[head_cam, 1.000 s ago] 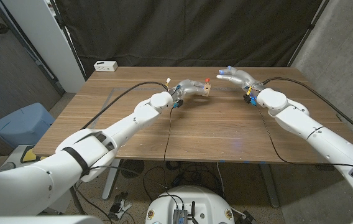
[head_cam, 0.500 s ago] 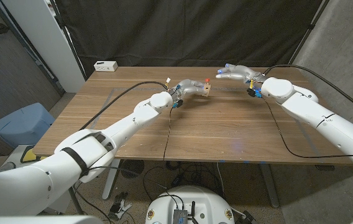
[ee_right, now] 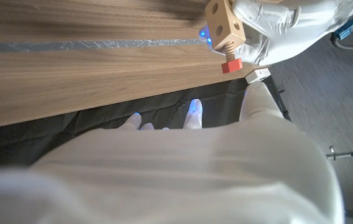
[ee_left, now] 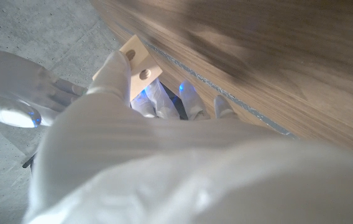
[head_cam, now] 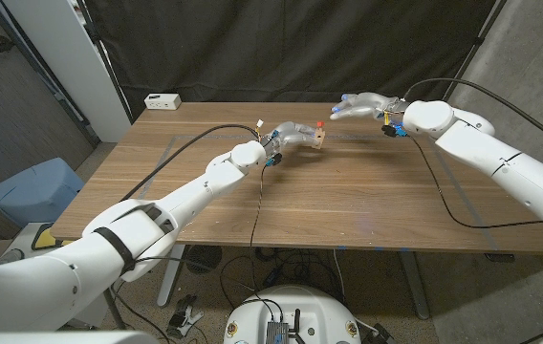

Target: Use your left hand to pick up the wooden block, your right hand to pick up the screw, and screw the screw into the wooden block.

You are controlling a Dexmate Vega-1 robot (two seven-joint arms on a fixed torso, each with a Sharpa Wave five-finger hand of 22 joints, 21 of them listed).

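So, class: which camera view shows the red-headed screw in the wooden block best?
The right wrist view: the screw stands out from the wooden block, large and sharp. The head view shows it tiny; the left wrist view shows the block's holes.

Left hand [head_cam: 295, 135] closed in a grip, right hand [head_cam: 359, 103] raised, fingers spread.

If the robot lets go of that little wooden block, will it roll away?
Probably not. The wooden block looks like a cube with flat faces, so it should land and stay. The screw sticking out with its red head might tip it sideways. It looks small and light in the left hand.
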